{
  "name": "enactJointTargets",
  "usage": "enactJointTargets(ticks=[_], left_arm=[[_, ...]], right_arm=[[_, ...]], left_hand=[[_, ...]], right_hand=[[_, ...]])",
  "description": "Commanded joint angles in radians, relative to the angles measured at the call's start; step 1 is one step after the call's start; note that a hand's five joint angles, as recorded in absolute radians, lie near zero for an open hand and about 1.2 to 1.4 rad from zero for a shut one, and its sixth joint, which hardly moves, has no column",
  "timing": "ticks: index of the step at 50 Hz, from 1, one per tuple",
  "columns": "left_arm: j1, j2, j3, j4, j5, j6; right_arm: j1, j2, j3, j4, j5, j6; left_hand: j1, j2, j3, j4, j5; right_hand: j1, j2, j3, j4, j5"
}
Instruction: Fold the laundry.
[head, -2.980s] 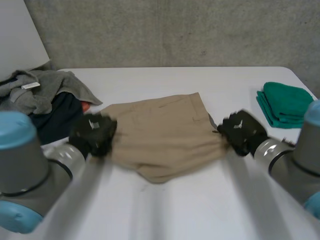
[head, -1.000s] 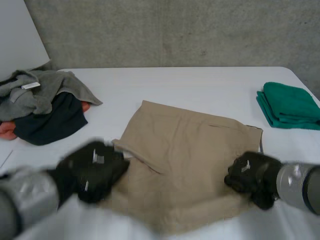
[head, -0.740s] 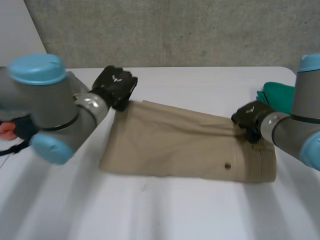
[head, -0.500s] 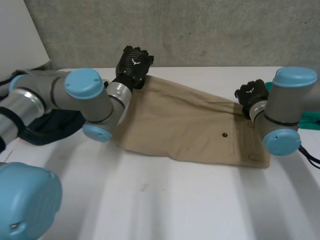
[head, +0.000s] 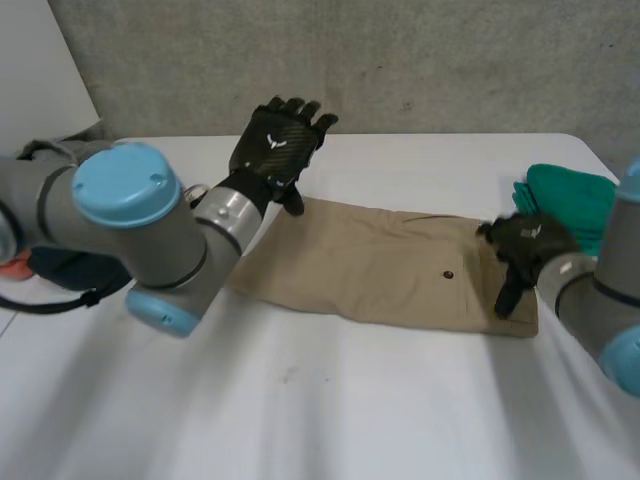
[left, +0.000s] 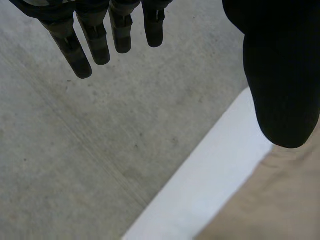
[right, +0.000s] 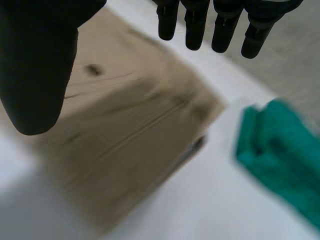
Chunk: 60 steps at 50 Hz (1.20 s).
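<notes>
Shorts (head: 390, 280) lie folded in a strip at mid-table (head: 330, 410), long axis left to right. Left hand (head: 275, 145), fingers spread and empty, hovers above the far left corner; right hand (head: 525, 245), fingers straight and empty, sits low over the right end, seemingly the nearer

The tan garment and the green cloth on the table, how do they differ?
The tan garment lies long and flat across the middle of the table; the green cloth is a compact stack at its right side. The tan garment covers far more table than the green cloth. The open right hand is over the tan garment's end; no hand is at the green cloth. Both are folded.
</notes>
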Motion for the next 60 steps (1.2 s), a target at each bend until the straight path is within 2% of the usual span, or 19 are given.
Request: enactJointTargets(ticks=[1,3,5,6,11,18,21,24,27,33,35,38,40,43,47,48,52,56,60], left_arm=[[0.007,0.046,-0.11,0.004,0.0,-0.052],[0.007,0.044,-0.122,0.007,0.0,-0.072],[0.007,0.044,-0.128,0.007,0.0,-0.085],[0.007,0.044,-0.128,0.007,0.0,-0.089],[0.007,0.057,-0.144,0.007,0.0,-0.095],[0.022,0.129,-0.174,0.007,0.0,-0.096],[0.039,0.167,-0.2,0.007,0.0,-0.101],[0.047,0.189,-0.222,0.007,0.0,-0.115],[0.047,0.196,-0.231,0.007,0.0,-0.133],[0.061,0.209,-0.248,0.005,-0.006,-0.165],[0.065,0.209,-0.252,0.005,-0.006,-0.176],[0.065,0.209,-0.252,0.005,-0.008,-0.181],[0.065,0.209,-0.249,0.005,-0.008,-0.182],[0.065,0.207,-0.234,0.005,-0.011,-0.182],[0.05,0.204,-0.18,0.004,-0.014,-0.182],[0.047,0.201,-0.171,0.002,-0.014,-0.182],[-0.017,0.154,-0.075,-0.008,-0.016,-0.208],[-0.071,0.084,0.002,-0.051,-0.014,-0.233],[-0.138,-0.04,0.152,-0.214,-0.017,-0.239]], right_arm=[[-0.03,0.042,0.073,-0.095,-0.059,0.033],[-0.033,0.079,0.068,-0.133,-0.049,0.03],[-0.042,0.114,0.064,-0.175,-0.03,0.004],[-0.045,0.123,0.061,-0.189,-0.016,-0.017],[-0.105,0.055,0.116,-0.276,0.046,-0.209],[-0.217,-0.038,0.165,-0.291,0.053,-0.499],[-0.188,-0.05,0.147,-0.296,0.046,-0.576],[-0.05,-0.051,0.079,-0.324,0.024,-0.622],[0.102,-0.047,0.039,-0.373,-0.077,-0.633],[0.31,0.103,0.039,-0.408,-0.463,-0.66],[0.337,0.145,0.038,-0.399,-0.493,-0.68],[0.355,0.162,0.025,-0.37,-0.424,-0.709],[0.354,0.153,0.027,-0.365,-0.343,-0.685],[0.351,0.111,0.041,-0.365,-0.29,-0.619],[0.301,-0.046,0.074,-0.371,-0.29,-0.294],[0.276,-0.092,0.084,-0.37,-0.287,-0.114],[0.203,-0.153,0.072,-0.35,-0.283,0.238],[0.099,-0.16,0.039,-0.249,-0.283,0.322],[0.051,-0.07,-0.049,-0.115,-0.283,0.289]], left_hand=[[-0.016,-0.028,-0.035,-0.027,-0.044],[-0.016,-0.028,-0.035,-0.027,-0.044],[-0.016,-0.028,-0.035,-0.027,-0.044],[-0.016,-0.028,-0.035,-0.027,-0.044],[-0.016,-0.028,-0.035,-0.027,-0.044],[-0.016,-0.028,-0.035,-0.027,-0.044],[-0.016,-0.028,-0.035,-0.027,-0.044],[-0.016,-0.028,-0.035,-0.027,-0.044],[-0.016,-0.028,-0.035,-0.027,-0.044],[-0.016,-0.028,-0.035,-0.027,-0.044],[-0.016,-0.028,-0.035,-0.027,-0.044],[-0.016,-0.028,-0.035,-0.027,-0.044],[-0.016,-0.028,-0.035,-0.027,-0.044],[-0.016,-0.028,-0.035,-0.027,-0.044],[-0.016,-0.028,-0.035,-0.027,-0.044],[-0.016,-0.028,-0.035,-0.027,-0.044],[-0.016,-0.028,-0.035,-0.027,-0.044],[-0.016,-0.028,-0.035,-0.027,-0.044],[-0.009,-0.022,-0.029,-0.02,-0.038]], right_hand=[[-0.03,-0.017,-0.013,-0.014,-0.023],[0.172,0.185,0.189,0.188,0.179],[0.901,0.914,0.917,0.917,0.908],[1.171,1.184,1.187,1.187,1.178],[1.173,1.187,1.19,1.19,1.18],[1.173,1.187,1.19,1.19,1.18],[1.173,1.187,1.19,1.19,1.18],[1.173,1.187,1.19,1.19,1.18],[1.173,1.187,1.19,1.19,1.18],[1.173,1.187,1.19,1.19,1.18],[1.173,1.187,1.19,1.19,1.18],[-0.048,-0.035,-0.032,-0.032,-0.041],[-0.048,-0.035,-0.032,-0.032,-0.041],[-0.048,-0.035,-0.032,-0.032,-0.041],[-0.048,-0.035,-0.032,-0.032,-0.041],[-0.048,-0.035,-0.032,-0.032,-0.041],[-0.048,-0.035,-0.032,-0.032,-0.041],[-0.048,-0.035,-0.032,-0.032,-0.041],[-0.048,-0.035,-0.032,-0.032,-0.041]])
